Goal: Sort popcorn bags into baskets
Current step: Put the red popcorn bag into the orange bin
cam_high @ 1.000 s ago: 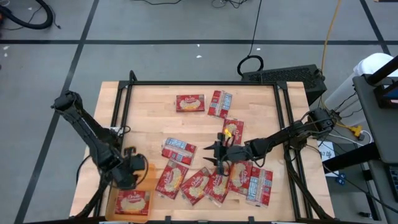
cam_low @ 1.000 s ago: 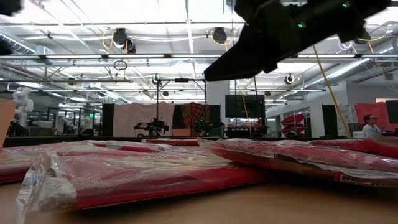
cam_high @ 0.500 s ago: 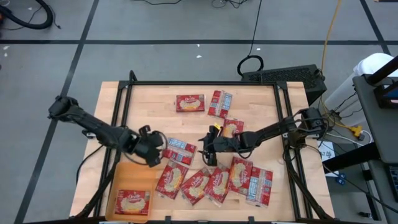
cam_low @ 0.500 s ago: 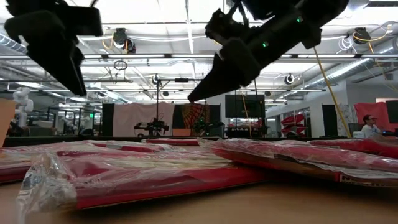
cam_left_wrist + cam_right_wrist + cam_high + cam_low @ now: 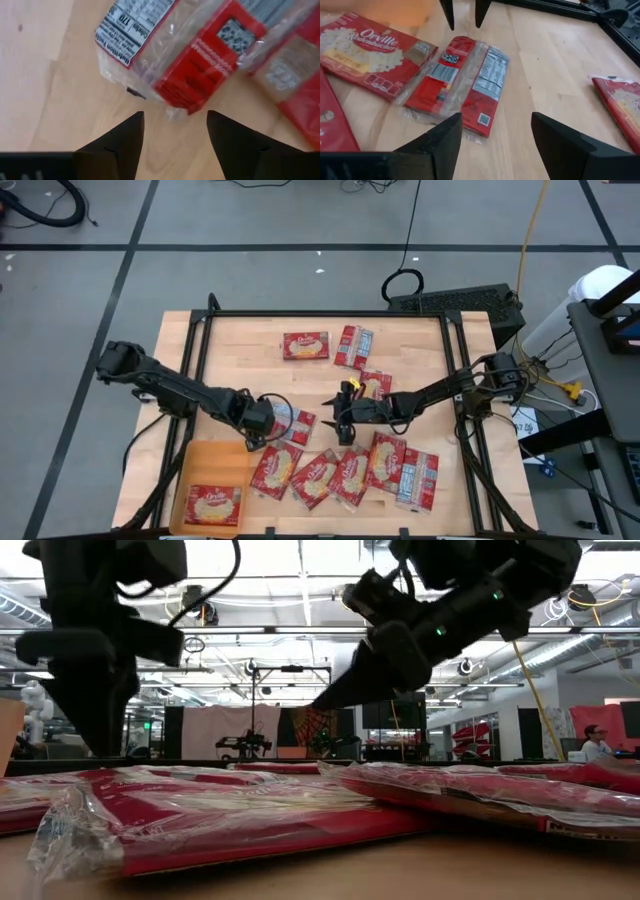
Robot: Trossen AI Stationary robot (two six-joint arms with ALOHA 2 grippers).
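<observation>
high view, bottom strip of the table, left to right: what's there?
orange basket holding one popcorn bag → red bag by the basket → tilted bag → next bag → bag → rightmost bag with striped panel.

Bare wood (image 5: 250, 350) far-left free; popcorn bags (image 5: 340, 472) crowd near edge.
</observation>
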